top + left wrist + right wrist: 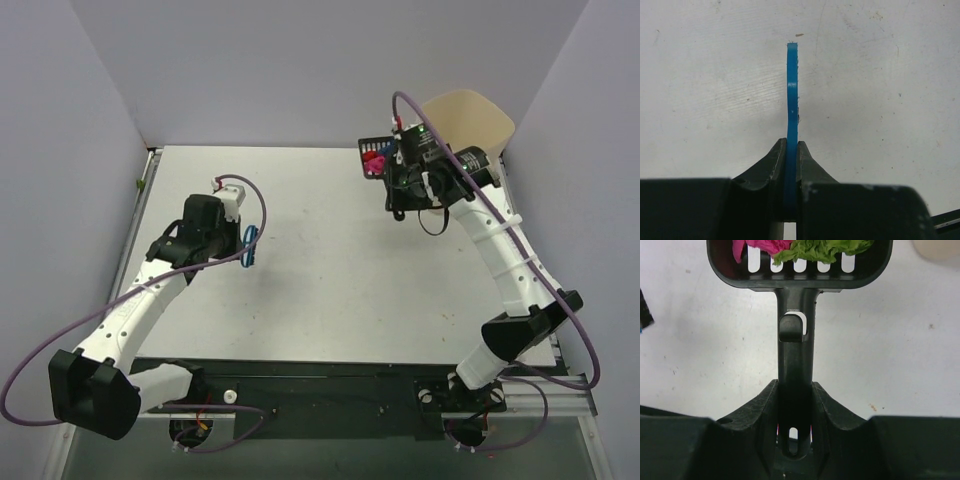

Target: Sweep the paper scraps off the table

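The right gripper [795, 390] holds the black scoop [800, 282] by its handle, with the paper scraps [815, 250] inside it, straight ahead of the fingers [760, 405]. The tan bin [470, 120] is near the scoop's right side. The left gripper [791, 150], pinching the blue brush [792, 90], is well apart.

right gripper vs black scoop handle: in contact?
Touching. The right wrist view shows the right gripper closed on the black scoop, with both fingers pressed flush against its handle and no gap on either side.
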